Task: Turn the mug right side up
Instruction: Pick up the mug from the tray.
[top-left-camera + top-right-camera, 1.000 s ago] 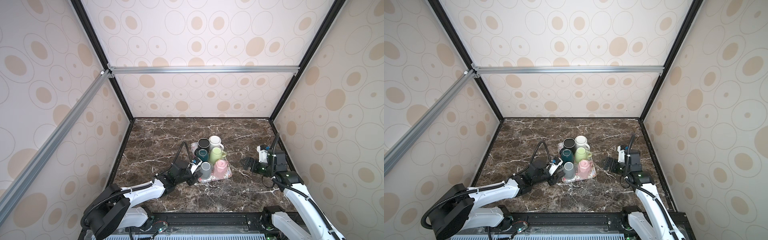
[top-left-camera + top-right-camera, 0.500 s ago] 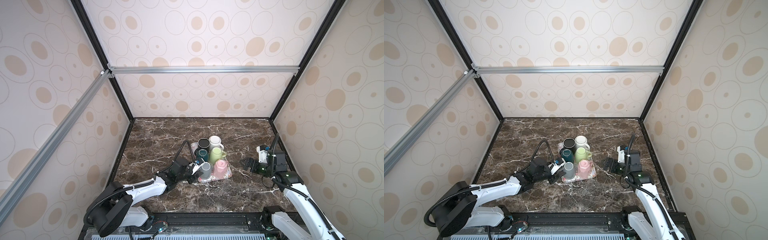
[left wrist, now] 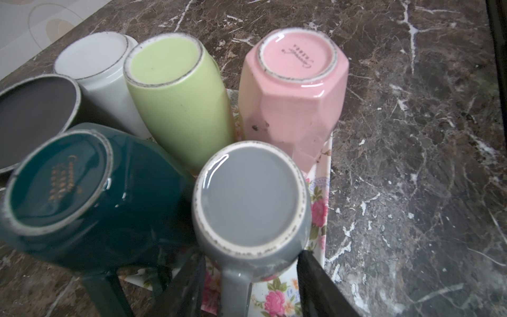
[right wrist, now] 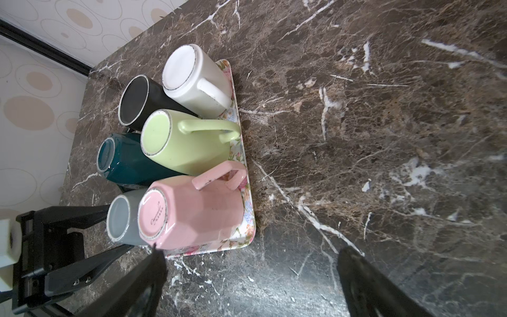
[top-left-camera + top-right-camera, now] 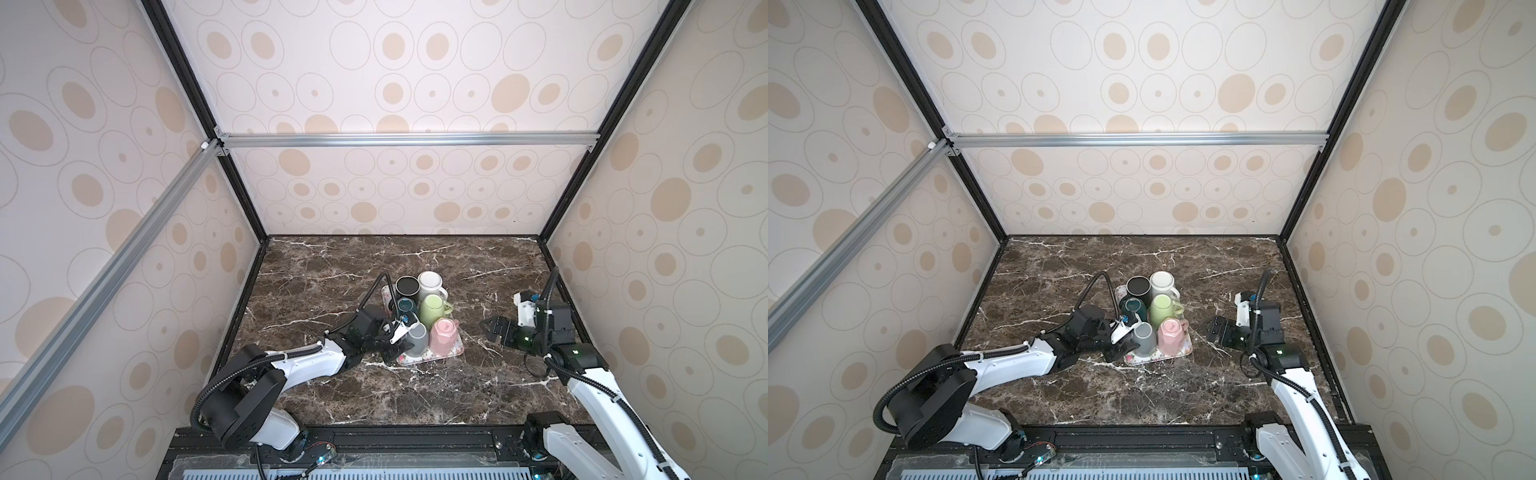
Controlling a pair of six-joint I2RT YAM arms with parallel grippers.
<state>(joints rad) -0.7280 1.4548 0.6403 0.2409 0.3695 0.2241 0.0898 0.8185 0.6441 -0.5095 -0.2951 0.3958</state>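
Small change over the last second: the left arm [image 5: 307,365] has crept forward toward the tray [image 4: 247,233], and the left tool [image 5: 404,340] has narrowed a touch. It's now at about half width, straddling the grey mug [image 5: 417,338] on its handle side. In the left wrist view the handle [image 3: 236,288] points straight back between the two fingers [image 3: 323,288]. One tip looks to be against the mug wall and the other is just beside it. I can't tell whether the pads are biting yet, so I'd call it closing, not gripped. The grey mug has been nudged slightly toward the pink one: base up, rim down, on the tray corner nearest the left arm. The pink mug [image 5: 442,334] is just beside it and the teal mug [image 5: 405,307] is right behind. Nothing is lifted, so the flip hasn't started; this reads as end of approach, start of grasp. The right tool [image 5: 496,328] is unchanged: jaws wide, empty, over bare bench [image 5: 332,270] on the far side of the tray, near it but not touching. For the task, the grasp is being set on the mug body by the handle. Next it needs a firm close, a lift clear of the neighbours, then the roll. Risks as I see them: the mugs are packed tight, so pink or teal could get knocked on the way up, and the glazed wall may slip in the tool.
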